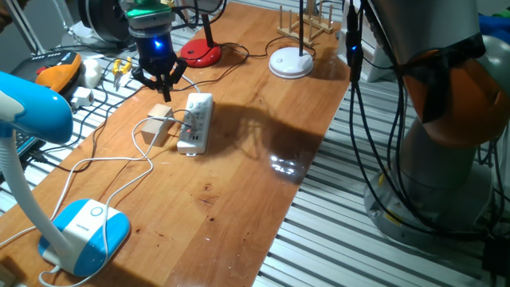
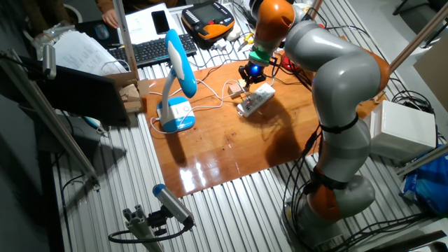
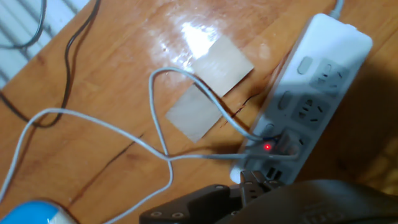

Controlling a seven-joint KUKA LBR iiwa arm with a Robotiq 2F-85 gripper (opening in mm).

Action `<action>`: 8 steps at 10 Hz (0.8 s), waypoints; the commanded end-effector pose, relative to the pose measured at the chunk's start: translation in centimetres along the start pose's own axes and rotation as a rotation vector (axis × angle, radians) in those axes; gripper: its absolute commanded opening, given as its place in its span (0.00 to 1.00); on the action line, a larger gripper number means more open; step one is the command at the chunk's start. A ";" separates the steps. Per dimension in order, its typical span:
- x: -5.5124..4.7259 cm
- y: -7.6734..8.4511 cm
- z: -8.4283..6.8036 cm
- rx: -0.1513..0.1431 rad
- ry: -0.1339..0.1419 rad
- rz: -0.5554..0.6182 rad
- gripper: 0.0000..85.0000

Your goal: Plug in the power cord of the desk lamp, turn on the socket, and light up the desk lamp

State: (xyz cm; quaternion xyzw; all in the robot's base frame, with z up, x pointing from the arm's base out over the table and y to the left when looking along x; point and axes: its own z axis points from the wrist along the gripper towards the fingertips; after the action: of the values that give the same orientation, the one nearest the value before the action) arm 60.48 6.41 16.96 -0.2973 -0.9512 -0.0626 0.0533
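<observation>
Gripper [image 1: 162, 82] hangs above the wood table [image 1: 239, 199], just over the near end of the socket [image 1: 196, 122], beside the small wooden block [image 1: 159, 123]. Fingers look shut with nothing visible between them; in the hand view the tips are mostly lost behind the dark housing.

Socket [image 3: 305, 99] lies flat. Power cord [image 3: 155, 118] loops across the table and runs into an outlet at the near end of the strip. A red light [image 3: 268, 147] glows right by that outlet (suggests the plug is seated and the strip is live, though that is a judgement). Desk lamp [image 1: 72, 207] stands at the table's near corner, well apart from the strip; head shows no glow I can make out.

Step in hand, as I read it: reach the lamp's own switch. Lift straight up first, clear of the cord loops, then travel above them; snagging the cord could pull the plug.

Room: open wood between strip and lamp base, crossed only by cord. The lamp sits close to the table edge, so press down, not sideways. 2 other lamps (red base [image 1: 200, 53], white disc [image 1: 292, 62]) stand well behind.
</observation>
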 end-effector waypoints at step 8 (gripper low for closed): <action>0.0 0.0 0.0 0.011 0.016 -0.504 0.00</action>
State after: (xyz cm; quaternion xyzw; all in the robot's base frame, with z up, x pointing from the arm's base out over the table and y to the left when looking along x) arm 60.47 6.41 16.95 -0.1639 -0.9826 -0.0781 0.0392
